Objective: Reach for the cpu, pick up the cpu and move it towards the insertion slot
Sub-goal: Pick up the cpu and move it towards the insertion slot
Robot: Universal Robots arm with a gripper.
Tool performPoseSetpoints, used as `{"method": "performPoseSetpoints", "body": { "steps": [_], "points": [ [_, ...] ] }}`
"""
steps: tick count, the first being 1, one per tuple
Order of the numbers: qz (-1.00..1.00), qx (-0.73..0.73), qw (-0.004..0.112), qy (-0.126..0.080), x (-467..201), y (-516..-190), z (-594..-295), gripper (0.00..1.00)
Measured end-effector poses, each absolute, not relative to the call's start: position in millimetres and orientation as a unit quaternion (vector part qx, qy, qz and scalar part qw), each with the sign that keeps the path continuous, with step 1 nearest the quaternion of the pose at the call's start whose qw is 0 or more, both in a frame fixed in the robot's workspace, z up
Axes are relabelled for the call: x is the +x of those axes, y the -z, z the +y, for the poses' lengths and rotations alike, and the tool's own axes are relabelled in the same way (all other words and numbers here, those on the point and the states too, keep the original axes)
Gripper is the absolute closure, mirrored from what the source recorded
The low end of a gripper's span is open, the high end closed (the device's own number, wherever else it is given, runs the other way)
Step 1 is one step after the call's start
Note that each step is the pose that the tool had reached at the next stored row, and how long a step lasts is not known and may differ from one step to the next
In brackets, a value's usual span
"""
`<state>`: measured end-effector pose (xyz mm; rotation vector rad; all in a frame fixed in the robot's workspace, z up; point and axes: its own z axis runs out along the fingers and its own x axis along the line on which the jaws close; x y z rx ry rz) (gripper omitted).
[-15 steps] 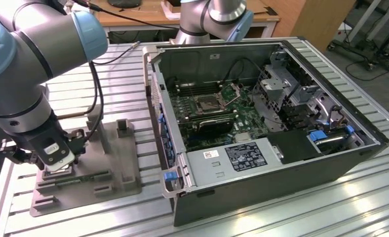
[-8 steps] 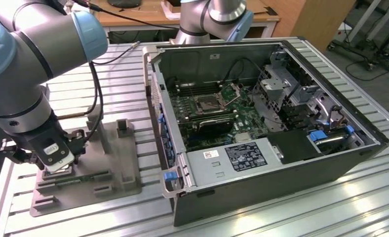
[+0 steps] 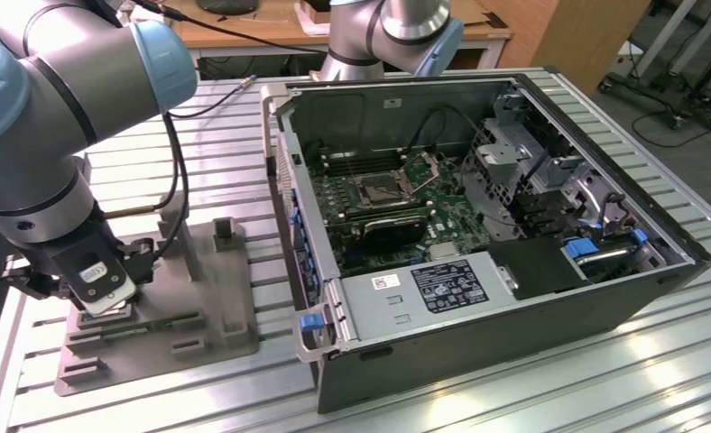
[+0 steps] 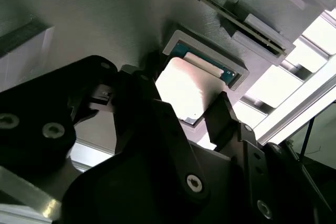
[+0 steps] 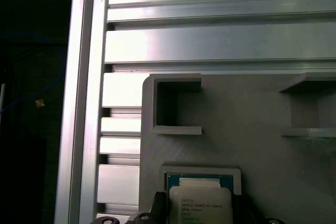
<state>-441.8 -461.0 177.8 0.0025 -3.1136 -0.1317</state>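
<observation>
The cpu (image 4: 186, 90) is a small square chip with a pale metal top. It lies in a shallow square recess of the grey plastic fixture (image 3: 199, 298), at the exterior view's left. My gripper (image 4: 184, 98) is down on it, and its black fingers (image 4: 224, 113) stand open around two opposite edges of the chip. The first wrist view shows the cpu (image 5: 199, 205) seated in the recess. In the exterior view my gripper (image 3: 103, 305) stands low over that spot. The insertion slot (image 3: 377, 189) lies inside the open computer case, with its metal lid plate (image 3: 428, 167) raised.
The open case (image 3: 476, 316) fills the exterior view's right half, with tall walls around the green motherboard. A thin green circuit strip (image 3: 151, 323) and raised blocks sit on the fixture. A second arm's base (image 3: 392, 36) stands behind the case. The table (image 3: 644, 379) is ribbed aluminium.
</observation>
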Motion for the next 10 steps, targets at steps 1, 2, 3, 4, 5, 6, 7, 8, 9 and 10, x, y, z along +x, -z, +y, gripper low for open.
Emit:
{"method": "performPoseSetpoints", "body": {
  "steps": [1,2,3,4,5,6,7,8,9,10],
  "points": [
    [-0.999,0.001,0.013,0.042,-441.8,-177.8,-461.0,0.36],
    [-0.999,0.001,0.013,0.042,-441.8,-177.8,-461.0,0.36],
    [-0.999,0.001,0.013,0.042,-441.8,-177.8,-461.0,0.44],
    [-0.999,0.001,0.013,0.042,-441.8,-177.9,-461.0,0.44],
    [-0.999,0.001,0.013,0.042,-441.8,-177.8,-461.0,0.44],
    [-0.999,0.001,0.013,0.042,-441.8,-177.8,-461.0,0.45],
    [-0.999,0.001,0.013,0.042,-441.8,-177.9,-461.0,0.45],
    [-0.999,0.001,0.013,0.042,-441.8,-177.9,-461.0,0.45],
    [-0.999,0.001,0.013,0.042,-441.8,-177.8,-461.0,0.45],
    [-0.999,0.001,0.013,0.042,-441.8,-177.9,-461.0,0.45]
  ]
}}
